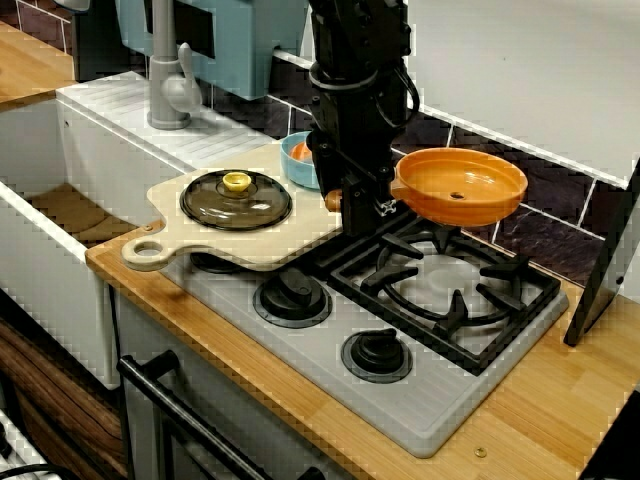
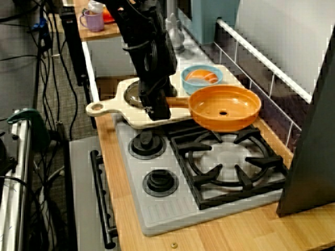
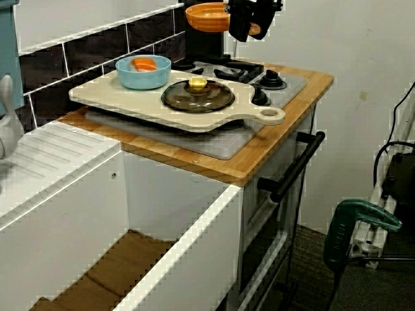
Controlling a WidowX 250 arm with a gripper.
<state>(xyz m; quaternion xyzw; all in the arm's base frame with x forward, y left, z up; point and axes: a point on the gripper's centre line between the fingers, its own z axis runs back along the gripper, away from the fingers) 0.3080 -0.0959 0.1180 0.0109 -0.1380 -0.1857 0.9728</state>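
Note:
My black gripper (image 1: 358, 205) is shut on the wooden handle of an orange pan (image 1: 462, 186). The pan hangs level a little above the rear burner grate (image 1: 445, 290) of the stove. In the view from the stove's end, the gripper (image 2: 160, 108) stands over the edge of the cutting board, with the pan (image 2: 225, 107) reaching out to its right. The view from the sink side shows the pan (image 3: 206, 16) and gripper (image 3: 249, 24) well above the stove top. The pan is empty apart from a small dark spot at its centre.
A pale cutting board (image 1: 290, 240) lies left of the grate. It carries a dark glass lid with a yellow knob (image 1: 236, 198) and a blue bowl (image 1: 298, 158) holding something orange. Two stove knobs (image 1: 292, 292) sit at the front. A white sink (image 1: 40, 230) with a grey tap (image 1: 172, 80) is at the left.

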